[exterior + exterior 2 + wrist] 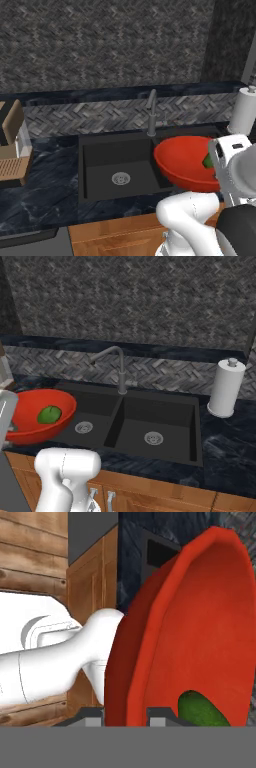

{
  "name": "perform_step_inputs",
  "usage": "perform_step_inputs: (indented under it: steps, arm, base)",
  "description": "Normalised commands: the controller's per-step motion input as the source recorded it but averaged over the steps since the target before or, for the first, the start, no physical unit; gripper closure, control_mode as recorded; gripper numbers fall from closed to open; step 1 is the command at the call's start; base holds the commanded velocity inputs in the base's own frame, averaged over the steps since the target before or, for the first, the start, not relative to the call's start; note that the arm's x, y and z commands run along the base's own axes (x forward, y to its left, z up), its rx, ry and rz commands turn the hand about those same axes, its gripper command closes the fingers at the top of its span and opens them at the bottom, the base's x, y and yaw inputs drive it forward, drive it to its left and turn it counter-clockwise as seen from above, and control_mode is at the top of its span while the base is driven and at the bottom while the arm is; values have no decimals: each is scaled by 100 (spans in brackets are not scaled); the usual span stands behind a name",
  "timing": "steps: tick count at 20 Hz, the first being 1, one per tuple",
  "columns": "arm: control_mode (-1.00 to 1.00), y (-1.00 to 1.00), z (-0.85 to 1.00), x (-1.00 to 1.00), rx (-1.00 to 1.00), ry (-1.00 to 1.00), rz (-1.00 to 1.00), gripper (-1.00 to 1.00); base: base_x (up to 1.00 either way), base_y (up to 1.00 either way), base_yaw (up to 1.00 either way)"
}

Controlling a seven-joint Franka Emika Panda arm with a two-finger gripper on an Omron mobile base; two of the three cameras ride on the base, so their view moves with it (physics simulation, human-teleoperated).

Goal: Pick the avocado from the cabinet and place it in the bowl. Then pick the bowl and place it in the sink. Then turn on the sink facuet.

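The glossy red bowl (pixel 182 162) hangs tilted in the air just in front of the black sink (pixel 100 150), above the counter edge. The dark green avocado (pixel 49 415) lies inside it, low against the wall. In the hand view my gripper (pixel 126 714) is shut on the bowl's rim (pixel 150 637), one fingertip on each side, with the avocado (pixel 200 709) just beyond. The slim grey sink facuet (pixel 120 368) stands behind the double basin (pixel 150 421), its spout bent left. The cabinet is in view.
A white paper-towel roll (pixel 226 388) stands on the counter right of the sink. A wooden-trimmed appliance (pixel 12 145) sits at the far left of the dark marbled counter (pixel 45 200). Wooden low cupboards (pixel 150 498) run below.
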Motion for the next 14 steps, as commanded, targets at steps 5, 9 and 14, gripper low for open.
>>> perform_step_inputs:
  steps: [5, 9, 14]
  arm:
    - [-100, 75, -53, 47, 0, 21, -7, 100]
    - [-100, 32, -26, 86, 0, 7, -12, 100]
    - [-100, 11, -39, 94, 0, 2, -7, 100]
  base:
    - [0, 0, 0]
    - [0, 0, 0]
    - [0, 0, 0]
